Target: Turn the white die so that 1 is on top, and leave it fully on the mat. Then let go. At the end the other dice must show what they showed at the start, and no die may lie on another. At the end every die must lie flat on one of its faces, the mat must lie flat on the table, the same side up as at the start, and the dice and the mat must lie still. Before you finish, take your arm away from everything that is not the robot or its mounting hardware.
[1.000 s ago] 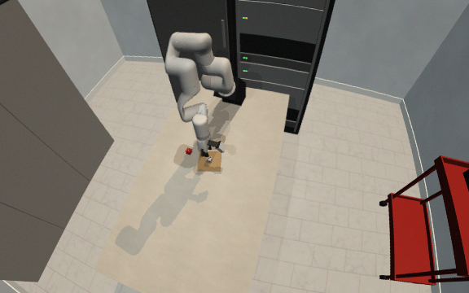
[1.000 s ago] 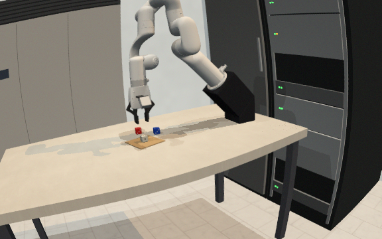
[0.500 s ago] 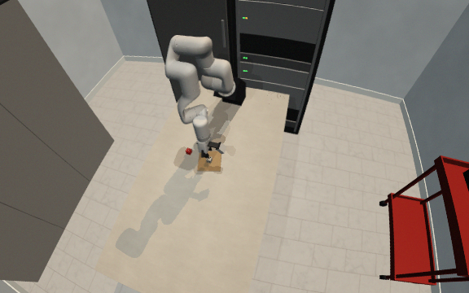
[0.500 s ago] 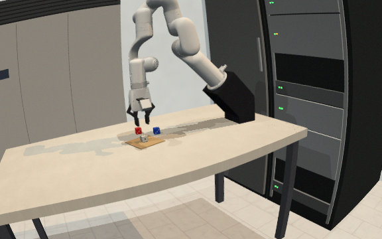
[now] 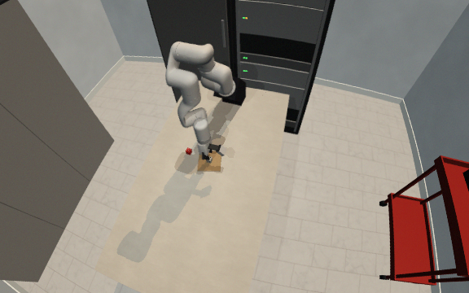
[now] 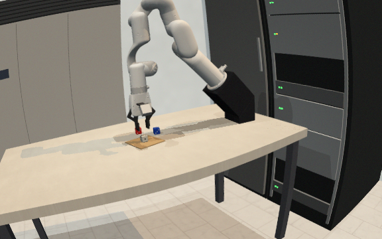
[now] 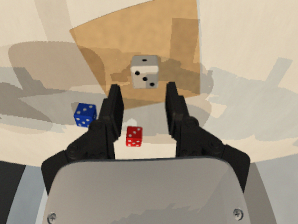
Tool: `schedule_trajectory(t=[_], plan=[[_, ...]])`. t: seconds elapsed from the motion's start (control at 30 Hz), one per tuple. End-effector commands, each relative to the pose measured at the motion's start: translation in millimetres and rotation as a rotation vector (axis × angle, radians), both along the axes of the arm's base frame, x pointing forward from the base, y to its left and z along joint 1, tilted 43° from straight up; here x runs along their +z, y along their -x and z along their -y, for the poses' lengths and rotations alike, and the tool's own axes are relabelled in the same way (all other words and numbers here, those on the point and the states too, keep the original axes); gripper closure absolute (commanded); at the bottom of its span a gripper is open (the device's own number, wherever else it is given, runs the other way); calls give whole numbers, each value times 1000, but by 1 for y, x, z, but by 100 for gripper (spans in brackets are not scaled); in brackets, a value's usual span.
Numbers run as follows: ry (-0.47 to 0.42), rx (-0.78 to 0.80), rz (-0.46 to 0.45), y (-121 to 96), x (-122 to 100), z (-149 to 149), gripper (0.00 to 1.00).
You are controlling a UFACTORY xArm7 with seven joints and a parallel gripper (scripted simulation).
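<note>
The white die [image 7: 144,72] lies flat on the brown mat [image 7: 143,50], well inside its edges. In the wrist view its upper face seems to show three pips, and the side away from me shows a single one. The die and mat also show in the exterior view, the die [image 6: 143,138] on the mat [image 6: 144,142]. My gripper [image 7: 143,94] hangs above the table just behind the die, fingers half apart with nothing between them. In the exterior view the gripper [image 6: 142,127] is clear of the die, its fingertips above it.
A red die [image 7: 133,136] lies on the table off the mat, below my palm. A blue die [image 7: 84,115] lies on the table beside the mat, also seen in the exterior view [image 6: 156,131]. The arm's black base [image 6: 234,96] stands at the table's far side.
</note>
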State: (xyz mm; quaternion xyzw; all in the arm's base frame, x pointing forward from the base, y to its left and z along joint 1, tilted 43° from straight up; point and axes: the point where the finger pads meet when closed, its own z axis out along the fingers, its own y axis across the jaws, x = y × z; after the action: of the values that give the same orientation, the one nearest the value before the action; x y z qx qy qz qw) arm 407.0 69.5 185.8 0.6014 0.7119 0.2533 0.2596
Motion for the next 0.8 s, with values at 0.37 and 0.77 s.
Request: schedule_trajectory(t=[0.37,0.77], plan=[[3,-3,9,-11,-10,-1,53],[3,-3,9,-14,-13,-1,53]])
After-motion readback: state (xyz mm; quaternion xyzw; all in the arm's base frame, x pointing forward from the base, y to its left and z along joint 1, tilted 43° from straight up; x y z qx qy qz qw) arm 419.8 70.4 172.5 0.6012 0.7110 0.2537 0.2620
